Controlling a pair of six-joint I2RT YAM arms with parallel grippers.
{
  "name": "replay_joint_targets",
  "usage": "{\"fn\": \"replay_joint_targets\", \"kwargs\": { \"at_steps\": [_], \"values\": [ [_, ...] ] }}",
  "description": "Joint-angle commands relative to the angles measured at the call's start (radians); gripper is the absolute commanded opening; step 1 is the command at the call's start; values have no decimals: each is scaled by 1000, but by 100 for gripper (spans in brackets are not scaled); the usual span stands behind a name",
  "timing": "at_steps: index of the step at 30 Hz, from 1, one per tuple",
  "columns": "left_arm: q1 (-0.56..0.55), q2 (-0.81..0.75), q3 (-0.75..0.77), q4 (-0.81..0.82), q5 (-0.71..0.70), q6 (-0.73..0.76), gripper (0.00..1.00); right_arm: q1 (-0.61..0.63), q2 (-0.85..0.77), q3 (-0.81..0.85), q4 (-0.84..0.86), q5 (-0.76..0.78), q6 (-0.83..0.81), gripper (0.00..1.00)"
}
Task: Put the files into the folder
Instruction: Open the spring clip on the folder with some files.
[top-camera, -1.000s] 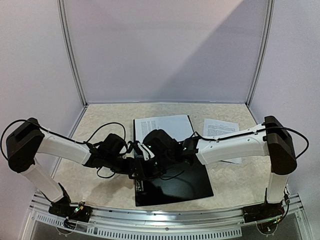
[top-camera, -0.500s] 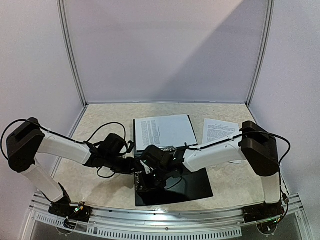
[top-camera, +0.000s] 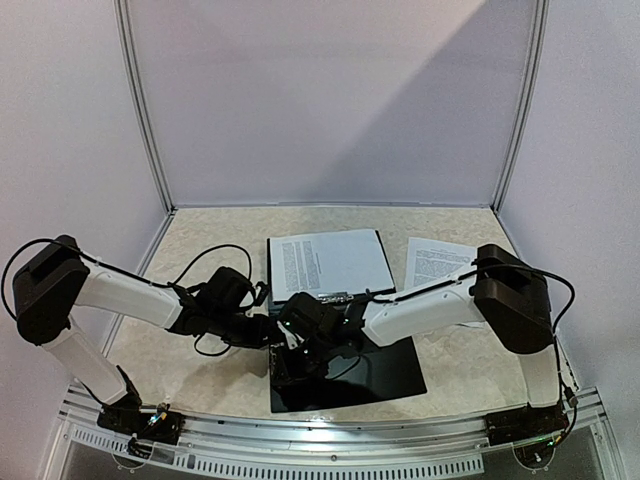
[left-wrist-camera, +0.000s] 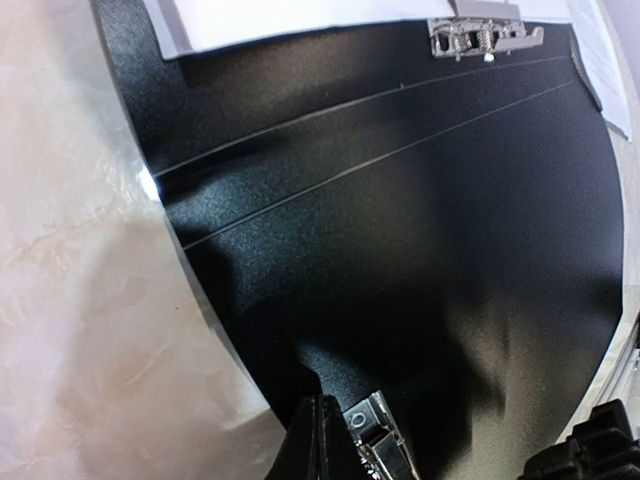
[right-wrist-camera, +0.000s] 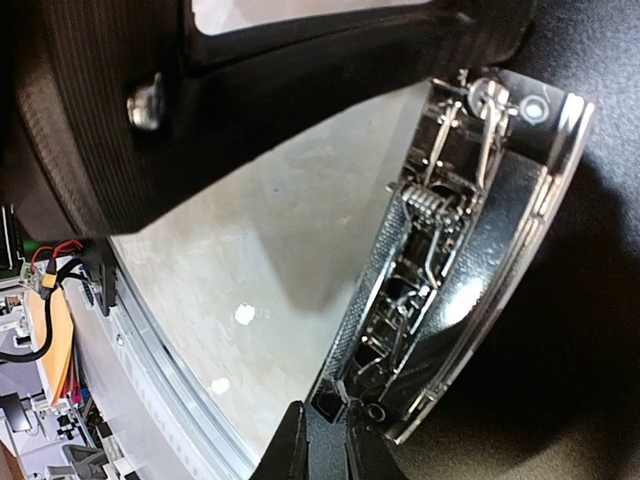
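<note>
Right pincer (top-camera: 298, 347) dropped onto folder (top-camera: 392, 371) clip (right-wrist-camera: 440, 285); files' (top-camera: 330, 262) print unreadable.

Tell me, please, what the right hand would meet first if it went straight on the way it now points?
Most likely the metal clip at the edge of the black folder, which lies between the fingers of the right hand. Depth is unclear, so the folder itself may come first.

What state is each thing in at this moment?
folder: open, flat on table.
sheet in folder: lying on the far half.
loose sheet: on table, right of folder.
left gripper: shut, at folder's left edge.
right gripper: around near clip; grip unclear.
</note>
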Motion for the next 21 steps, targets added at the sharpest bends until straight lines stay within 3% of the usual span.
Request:
{"fn": "replay_joint_targets", "kwargs": {
  "at_steps": [1, 15, 21],
  "values": [
    [-6, 49, -48, -128, -10, 10, 0, -5, 29, -19, 37, -5, 22, 12],
    [-6, 49, -46, -132, -7, 18, 0, -19, 66, -42, -45, 13, 53, 3],
    [-6, 32, -57, -116, 2, 17, 0, -37, 76, -163, 97, -44, 155, 4]
  ]
}}
